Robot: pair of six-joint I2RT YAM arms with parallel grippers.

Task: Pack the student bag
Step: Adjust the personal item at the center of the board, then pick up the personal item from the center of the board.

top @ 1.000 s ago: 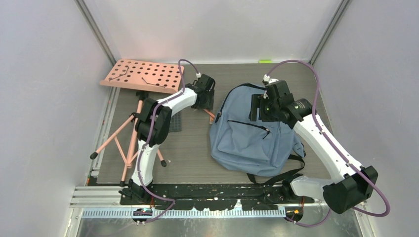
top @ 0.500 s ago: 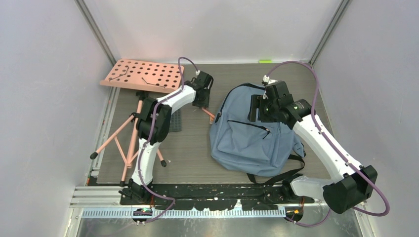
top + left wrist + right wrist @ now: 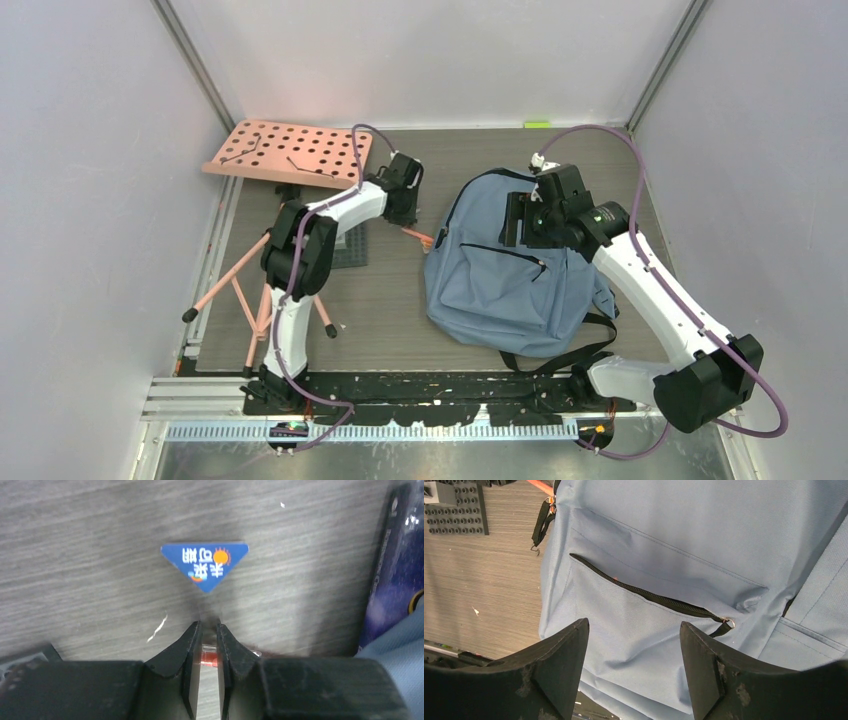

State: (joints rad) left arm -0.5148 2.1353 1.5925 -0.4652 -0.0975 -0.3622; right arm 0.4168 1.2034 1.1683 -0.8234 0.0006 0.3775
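Student bag (image 3: 510, 285): blue-grey fabric, with black zipper (image 3: 649, 596) and black straps (image 3: 560, 355). Surface (image 3: 390, 300): grey-brown wood grain. Perforated board (image 3: 290, 152): salmon pink with regular round holes, on matching pink legs (image 3: 235, 270). Triangular label (image 3: 205, 565): blue, with white characters and an orange sun. Studded plate (image 3: 456, 515): dark grey. Cables (image 3: 598, 126): purple.

Fingers (image 3: 187, 647) hide most of a red object (image 3: 209, 658).

Bare bench (image 3: 385, 310) lies open to you at 6 o'clock, between the tripod stand (image 3: 290, 155) at 10 o'clock and the student bag (image 3: 505, 285) at 3 o'clock. The lane between the left end effector (image 3: 207, 630) and the bag is narrow, and an orange rod (image 3: 420, 236) lies across it. Black straps (image 3: 570, 352) trail at 5 o'clock.
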